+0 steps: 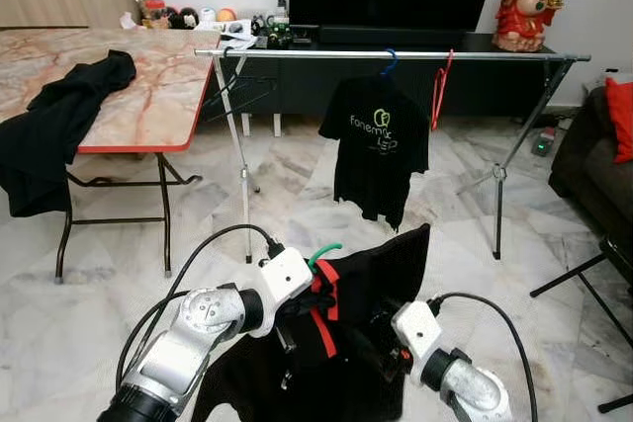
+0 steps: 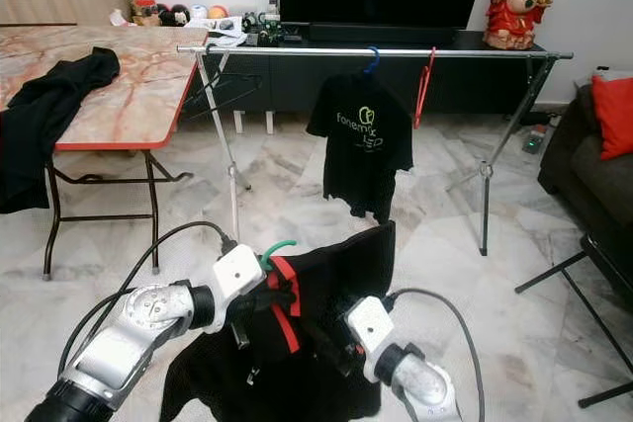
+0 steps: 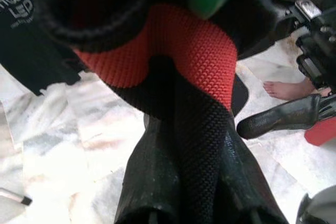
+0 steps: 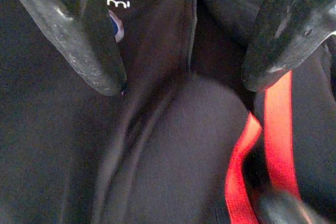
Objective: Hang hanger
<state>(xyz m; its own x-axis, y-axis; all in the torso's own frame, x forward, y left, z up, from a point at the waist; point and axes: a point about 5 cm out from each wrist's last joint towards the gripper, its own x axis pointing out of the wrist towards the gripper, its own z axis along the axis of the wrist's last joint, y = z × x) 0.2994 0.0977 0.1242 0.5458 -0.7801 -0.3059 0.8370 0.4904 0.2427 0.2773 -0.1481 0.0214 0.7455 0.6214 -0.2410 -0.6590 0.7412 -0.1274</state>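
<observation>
Green-hooked hanger wears black-and-red shirt, left hand clenched on it, right hand spread.

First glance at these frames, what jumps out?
Up front, the left gripper is shut on a black-and-red garment with a green hanger hook poking up; the right gripper, fingers apart, is pushed into its fabric. Beyond, a black printed T-shirt hangs from the drying rack's rail. A red statue stands far right.

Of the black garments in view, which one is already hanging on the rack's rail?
The black T-shirt with the green logo, on a blue hanger on the rail. Another black garment lies on the table, and the left gripper holds a black-and-red garment.
</observation>
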